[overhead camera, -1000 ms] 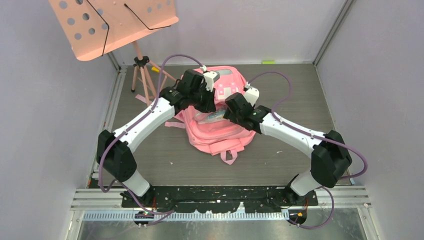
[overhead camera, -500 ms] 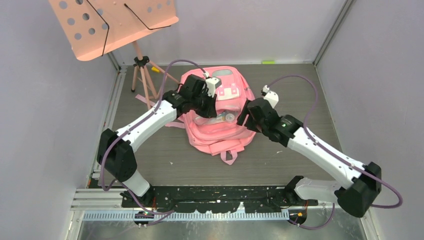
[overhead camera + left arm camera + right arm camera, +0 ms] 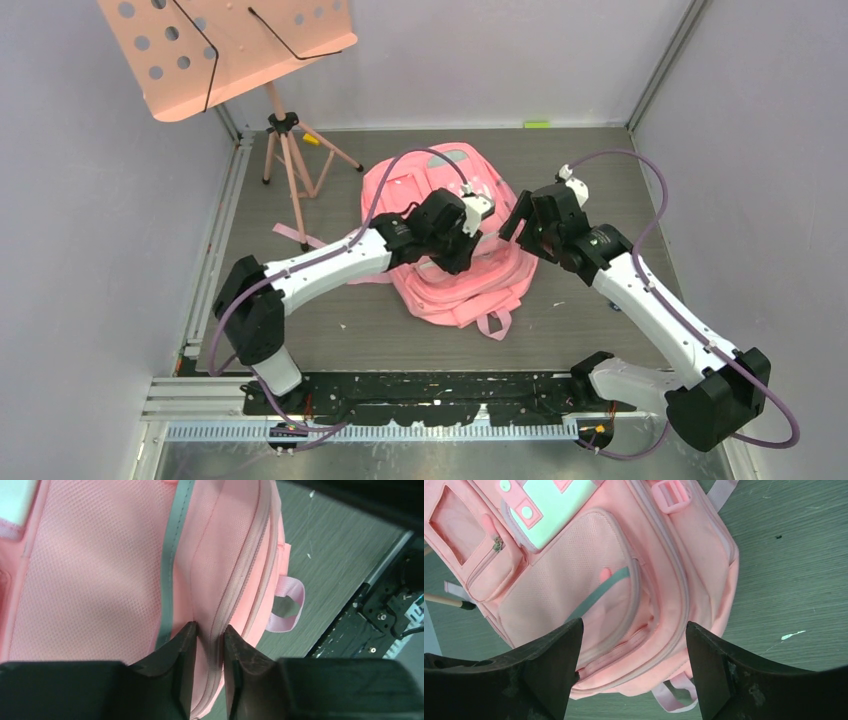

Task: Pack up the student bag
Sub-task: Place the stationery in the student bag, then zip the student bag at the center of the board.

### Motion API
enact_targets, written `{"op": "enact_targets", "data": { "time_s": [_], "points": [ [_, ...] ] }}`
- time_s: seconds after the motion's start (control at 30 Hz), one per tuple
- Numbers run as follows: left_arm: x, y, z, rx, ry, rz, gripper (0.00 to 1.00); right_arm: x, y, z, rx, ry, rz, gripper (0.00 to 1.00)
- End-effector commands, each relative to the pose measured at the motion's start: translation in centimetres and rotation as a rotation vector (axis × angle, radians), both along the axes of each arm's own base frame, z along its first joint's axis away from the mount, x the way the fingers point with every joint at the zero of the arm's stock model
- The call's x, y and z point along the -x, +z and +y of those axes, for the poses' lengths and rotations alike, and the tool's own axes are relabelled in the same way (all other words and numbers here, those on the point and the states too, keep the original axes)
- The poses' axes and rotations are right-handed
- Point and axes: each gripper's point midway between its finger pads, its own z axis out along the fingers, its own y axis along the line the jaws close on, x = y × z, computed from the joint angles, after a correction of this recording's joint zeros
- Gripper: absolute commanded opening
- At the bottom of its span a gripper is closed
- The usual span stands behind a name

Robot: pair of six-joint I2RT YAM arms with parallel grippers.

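The student bag (image 3: 450, 275), a soft pink backpack with pale patches, lies flat on the dark floor in the middle. My left gripper (image 3: 465, 245) is on top of it; in the left wrist view its fingers (image 3: 209, 635) are slightly open around a fold of the bag (image 3: 90, 570) along a zip seam, next to the grey reflective strip (image 3: 172, 565). My right gripper (image 3: 517, 218) hangs open over the bag's right edge. In the right wrist view it (image 3: 634, 625) is wide open and empty above the bag's front pockets (image 3: 574, 595).
A salmon-pink perforated music stand (image 3: 225, 50) on a tripod (image 3: 285, 150) stands at the back left. Grey walls close in left, right and back. A metal rail (image 3: 450, 390) with the arm bases runs along the near edge.
The bag has slid right and nearer, dragged by my left gripper. My right arm has swung out to the bag's right edge. The items seen in the bag's opening no longer show.
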Motion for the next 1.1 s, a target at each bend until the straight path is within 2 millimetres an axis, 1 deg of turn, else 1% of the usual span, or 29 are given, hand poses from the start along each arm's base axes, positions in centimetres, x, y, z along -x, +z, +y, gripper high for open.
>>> {"op": "enact_targets", "data": {
  "time_s": [0.0,0.07,0.1,0.17,0.23,0.27,0.3,0.33,0.37,0.4,0.43,0.5,0.57,0.63,0.77,0.87,0.97,1.07],
  "points": [
    [0.9,3.0,-1.1,0.095,-0.001,-0.045,0.39,-0.3,0.1,1.0,-0.038,0.049,-0.015,0.81],
    [0.8,3.8,-0.3,0.118,0.018,-0.09,0.58,-0.2,-0.4,1.3,-0.052,0.055,-0.007,0.82],
    [1.0,4.2,0.1,0.133,0.02,-0.11,0.65,0.0,-0.6,1.5,-0.065,0.057,0.0,0.82],
    [1.5,4.9,0.9,0.167,0.017,-0.141,0.75,0.3,-1.6,1.6,-0.076,0.058,0.021,0.82],
    [2.0,5.7,1.8,0.196,0.015,-0.171,0.82,0.7,-2.4,1.7,-0.086,0.052,0.042,0.82],
    [2.2,5.8,2.2,0.197,0.013,-0.179,0.84,0.9,-2.6,1.6,-0.092,0.047,0.048,0.81],
    [2.5,5.9,2.9,0.194,0.017,-0.186,0.86,1.2,-3.3,1.5,-0.089,0.045,0.065,0.81],
    [2.5,6.0,3.7,0.184,0.037,-0.2,0.87,1.3,-3.5,1.5,-0.097,0.04,0.062,0.81],
    [2.5,5.6,4.6,0.165,0.059,-0.199,0.88,1.7,-4.2,1.4,-0.094,0.039,0.077,0.8],
    [2.2,5.2,5.6,0.143,0.094,-0.2,0.88,1.8,-4.3,1.4,-0.102,0.035,0.073,0.79],
    [2.0,4.7,6.5,0.125,0.128,-0.193,0.89,2.1,-4.9,1.3,-0.102,0.035,0.086,0.78],
    [1.4,3.9,8.4,0.115,0.207,-0.161,0.89,2.0,-4.8,1.7,-0.125,0.044,0.083,0.75],
    [1.2,3.3,9.8,0.137,0.263,-0.123,0.89,1.9,-4.7,2.2,-0.139,0.055,0.086,0.71],
    [1.2,3.0,10.6,0.153,0.293,-0.114,0.89,1.6,-4.4,2.5,-0.147,0.064,0.084,0.7],
    [1.4,2.3,11.4,0.165,0.316,-0.094,0.88,1.1,-3.8,2.9,-0.159,0.07,0.07,0.66],
    [1.1,1.5,12.0,0.148,0.343,-0.068,0.81,0.7,-3.6,3.3,-0.166,0.078,0.065,0.62],
    [0.8,1.0,12.3,0.139,0.365,-0.049,0.71,0.4,-4.3,3.5,-0.159,0.081,0.08,0.59],
    [0.7,0.3,12.3,0.124,0.37,-0.04,0.67,0.1,-5.2,3.9,-0.163,0.087,0.094,0.57]
  ]
}}
